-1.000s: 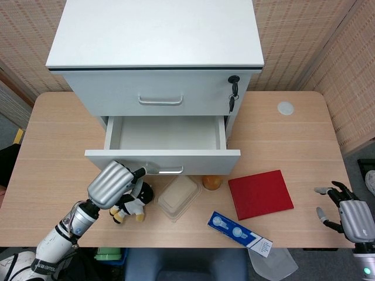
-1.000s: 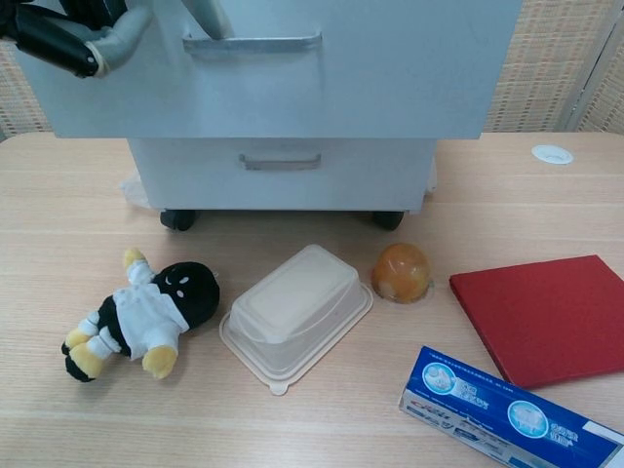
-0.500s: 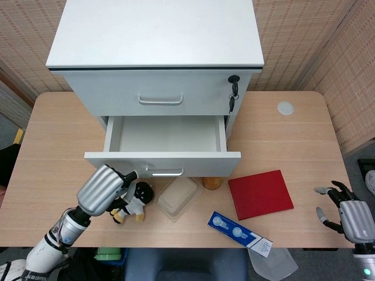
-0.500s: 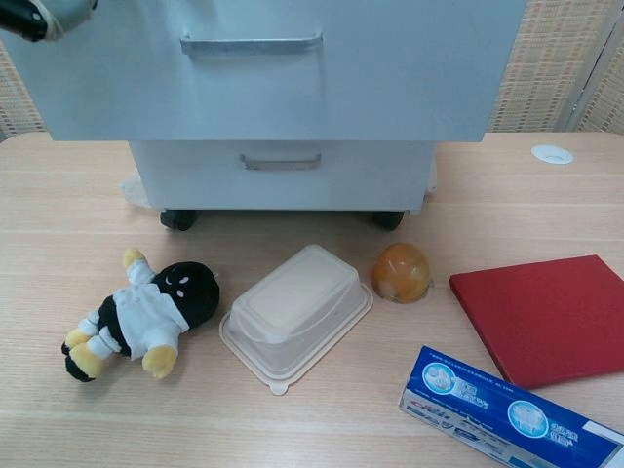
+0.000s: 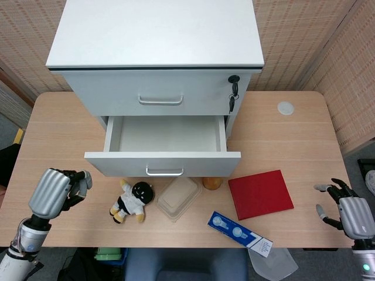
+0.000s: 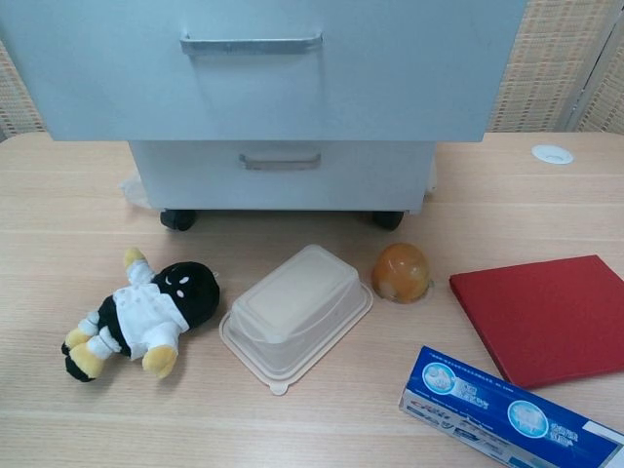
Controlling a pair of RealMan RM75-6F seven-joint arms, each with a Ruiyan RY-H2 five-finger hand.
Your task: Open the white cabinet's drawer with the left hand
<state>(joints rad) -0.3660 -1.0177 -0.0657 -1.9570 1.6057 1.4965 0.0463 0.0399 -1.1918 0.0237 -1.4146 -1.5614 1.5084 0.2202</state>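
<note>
White cabinet (image 5: 155, 35), 12 o'clock on wooden surface (image 5: 281, 140); its middle drawer (image 5: 163, 155) pulled out, empty. Left hand (image 5: 55, 190), 8 o'clock: fingers curled, holding nothing. Right hand (image 5: 347, 212), 4 o'clock: fingers spread, empty.

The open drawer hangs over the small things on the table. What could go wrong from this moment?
1. The drawer juts out over the plush doll, the plastic container and the orange ball; any reach for them may bump its front.
2. The cabinet stands on casters, so a push on the drawer might roll it.
3. The left hand is near the table edge, close to the doll; a careless move could knock it.
</note>
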